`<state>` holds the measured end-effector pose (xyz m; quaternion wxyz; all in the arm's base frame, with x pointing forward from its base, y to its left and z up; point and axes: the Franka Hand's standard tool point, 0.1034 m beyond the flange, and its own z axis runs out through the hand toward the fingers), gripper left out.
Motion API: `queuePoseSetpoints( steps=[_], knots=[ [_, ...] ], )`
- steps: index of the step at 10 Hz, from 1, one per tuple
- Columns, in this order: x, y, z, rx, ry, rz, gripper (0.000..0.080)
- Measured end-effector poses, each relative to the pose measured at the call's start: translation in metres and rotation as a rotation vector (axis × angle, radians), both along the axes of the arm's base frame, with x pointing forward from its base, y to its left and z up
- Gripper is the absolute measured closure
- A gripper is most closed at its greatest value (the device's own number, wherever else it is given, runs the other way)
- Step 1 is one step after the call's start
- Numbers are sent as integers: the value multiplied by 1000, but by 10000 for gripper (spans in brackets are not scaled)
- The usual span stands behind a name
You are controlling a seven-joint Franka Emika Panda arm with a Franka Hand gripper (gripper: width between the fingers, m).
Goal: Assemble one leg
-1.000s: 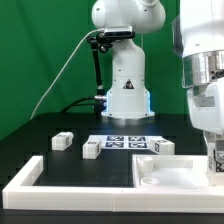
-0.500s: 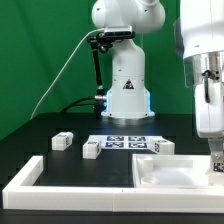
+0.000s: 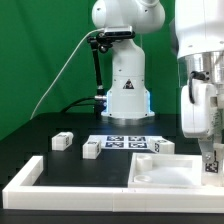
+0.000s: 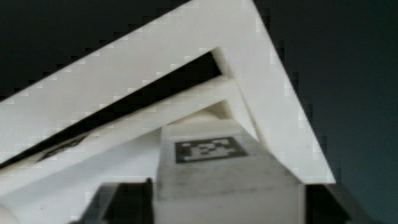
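Black desk (image 3: 60, 165), green backdrop: fingers (image 4: 125, 203) pinch the leg (image 4: 228, 165) over the white panel (image 3: 170, 172) at the exterior view's right; keep it upright, lower straight.

You've got four legs visible, all stubby white plastic blocks with black-and-white square tags. Three sit loose on the black table in the exterior view: one (image 3: 63, 141) far over on that view's left, one (image 3: 92, 149) just by the left end of the marker board (image 3: 125, 143), and one (image 3: 164, 147) off its right end, right behind the big white panel (image 3: 170, 172). The fourth leg (image 3: 211, 161) is up off the table at the exterior view's right edge, upright above the panel. In the wrist view, that leg (image 4: 222, 170) shows its tag facing the camera, with the panel's corner behind it.
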<state>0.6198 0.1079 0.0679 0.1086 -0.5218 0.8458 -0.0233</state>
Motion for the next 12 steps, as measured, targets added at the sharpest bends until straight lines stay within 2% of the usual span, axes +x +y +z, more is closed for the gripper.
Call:
queuePoseSetpoints(
  steps=[1, 2, 5, 12],
  knots=[
    [0, 0, 0, 0, 0, 2, 319],
    [0, 0, 0, -1, 0, 5, 189],
    [0, 0, 0, -2, -1, 10, 151],
    [0, 1, 0, -5, -2, 26, 150]
  ],
)
